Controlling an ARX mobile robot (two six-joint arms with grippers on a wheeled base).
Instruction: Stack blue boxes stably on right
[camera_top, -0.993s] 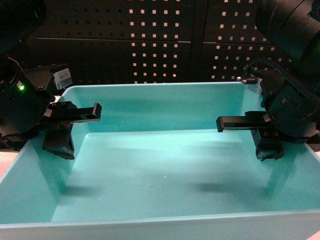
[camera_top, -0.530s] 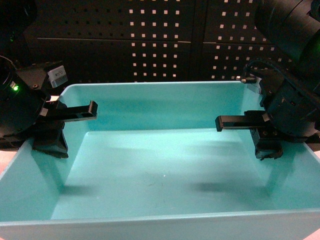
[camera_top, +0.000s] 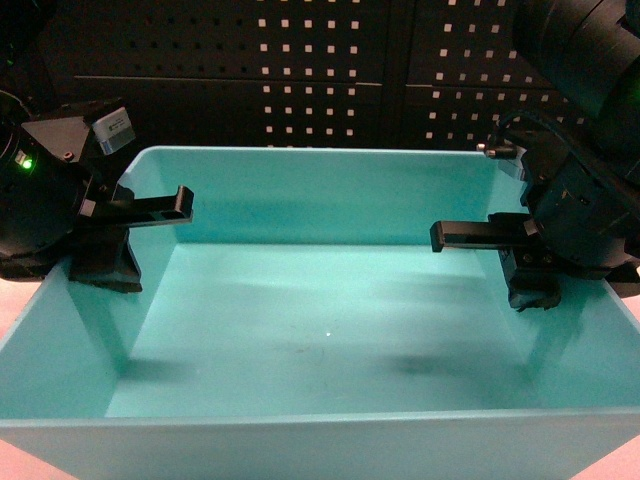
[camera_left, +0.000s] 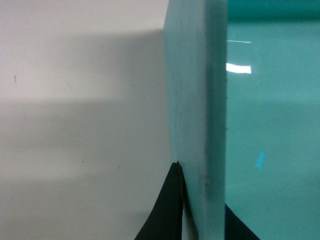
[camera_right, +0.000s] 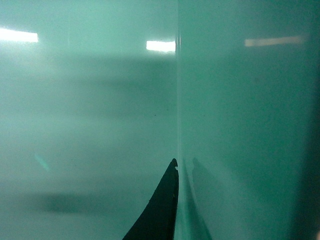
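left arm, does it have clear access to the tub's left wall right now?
Likely yes. The left gripper already straddles the left wall of the blue box, one finger outside against it; nothing visible blocks it.

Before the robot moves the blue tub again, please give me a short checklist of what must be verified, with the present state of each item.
1. Left pincer clamped on the left wall of the blue tub: ok; the left wrist view shows fingers on both sides of the wall.
2. Right pincer clamped on the right wall: ok by the head view; the right wrist view shows only one finger.
3. Tub empty: ok.
4. Tub level: ok.
5. Second tub and stacking place on the right in sight: not ok, none visible.
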